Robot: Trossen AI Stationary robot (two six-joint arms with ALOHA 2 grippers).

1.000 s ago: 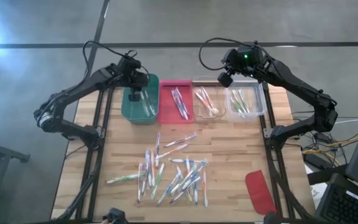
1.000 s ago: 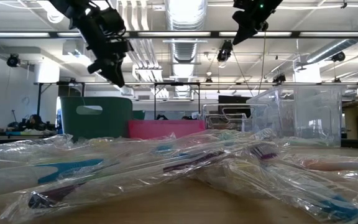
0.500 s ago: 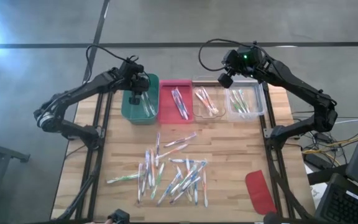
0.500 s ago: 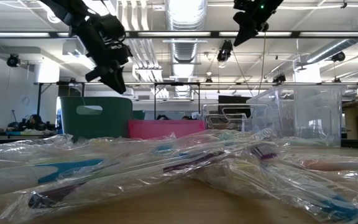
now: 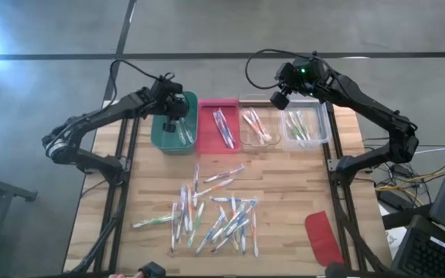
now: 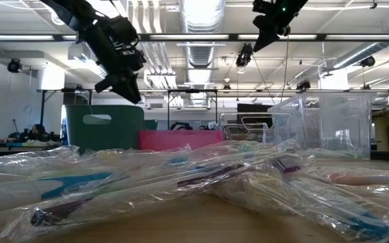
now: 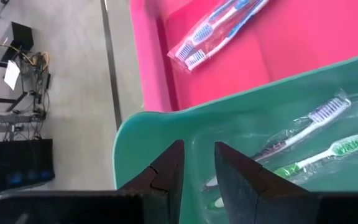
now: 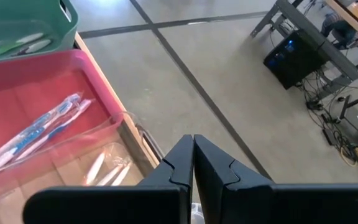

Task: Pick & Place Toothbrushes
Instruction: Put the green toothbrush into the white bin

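Drifting slightly rightward, the left fingers (image 5: 173, 123) hover part-open and empty above the green bin (image 5: 161, 137). Loose toothbrushes (image 5: 215, 215) lie mid-surface, mostly lengthwise front-to-back, nearer the left fingers than the shut, empty right fingers (image 5: 280, 98).

You've got a green bin (image 5: 174, 123), a pink bin (image 5: 221, 127) and two clear bins (image 5: 284, 127) along the far edge of the pale wood table (image 5: 284, 185). Your loose toothbrushes (image 5: 215, 216) show green, blue and pink accents on pale handles. That flat lid (image 5: 323, 238) near the right edge is red. Both arms are dark.
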